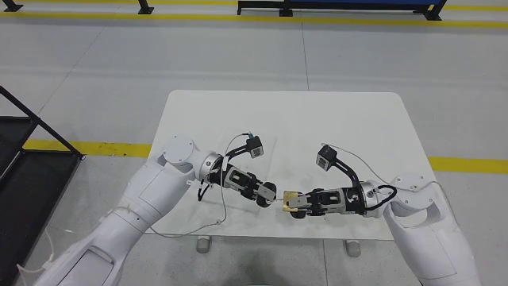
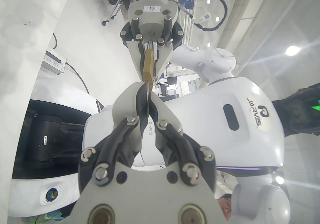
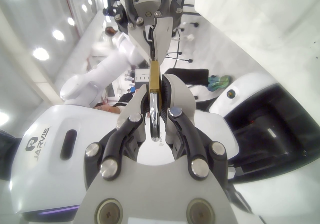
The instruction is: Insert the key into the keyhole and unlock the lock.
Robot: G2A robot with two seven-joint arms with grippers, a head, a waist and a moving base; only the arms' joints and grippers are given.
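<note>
Presently: padlock [image 1: 290,201], lower centre of top view, clamped by right gripper [image 3: 156,89] to steady it; key [image 2: 149,87] pinched in left gripper [image 2: 148,96], tip against padlock's end, seemingly aligned for insertion.

I am holding both arms bent inward in front of the body, forearms angling toward each other, wrists low, grippers meeting tip to tip. My left gripper [image 1: 270,197] is pinching the key [image 2: 149,87] between closed fingers, and my right gripper [image 1: 298,204] is clamping the lock [image 3: 155,77]
</note>
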